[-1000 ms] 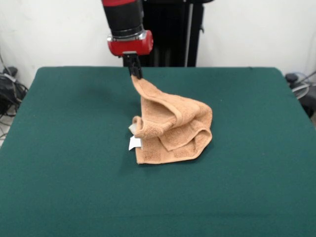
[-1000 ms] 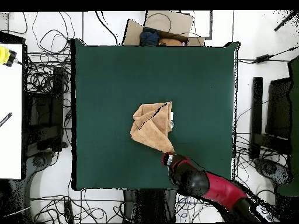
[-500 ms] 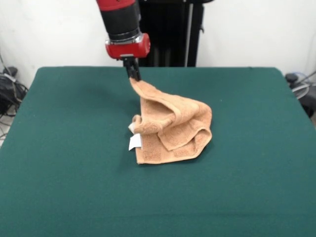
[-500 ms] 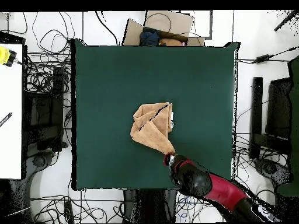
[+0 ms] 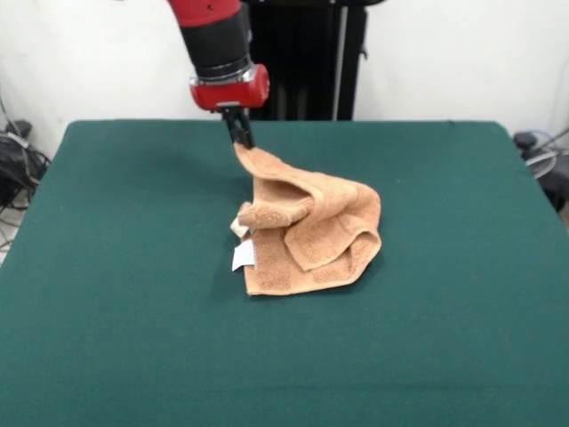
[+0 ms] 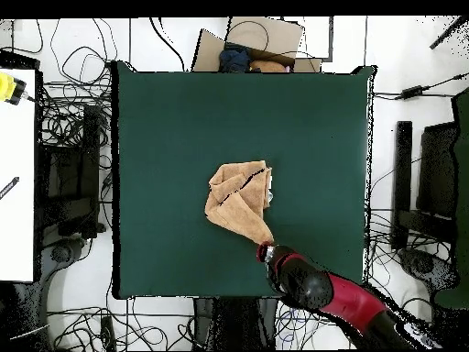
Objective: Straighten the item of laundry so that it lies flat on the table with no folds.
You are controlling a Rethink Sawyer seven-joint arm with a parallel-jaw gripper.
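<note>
Front view shows the pincer (image 5: 240, 135) closed tight on one corner of the towel (image 5: 311, 236), its dark fingers pressed together with the cloth pinched between them. That corner is lifted off the tabletop (image 5: 124, 338), and from it the towel slopes away and down, toward the camera and to the picture's right of the pincer. The rest of the cloth sits in a crumpled heap below the pincer, resting on the green surface. One fold rolls over just under the raised corner, and another flap lies doubled across the lower part of the heap. Two white tags (image 5: 242, 256) stick out from the towel's edge, almost straight below the pincer and on the side of the heap nearest it. The arm (image 5: 216, 44) comes down steeply, with its red collar right above the fingers.

Overhead view has the pincer (image 6: 264, 248) at the tip of a narrow point of the towel (image 6: 240, 197), which widens out away from it into a bunched shape with a crease running across it. The tabletop (image 6: 165, 119) extends well beyond the towel on every side.
</note>
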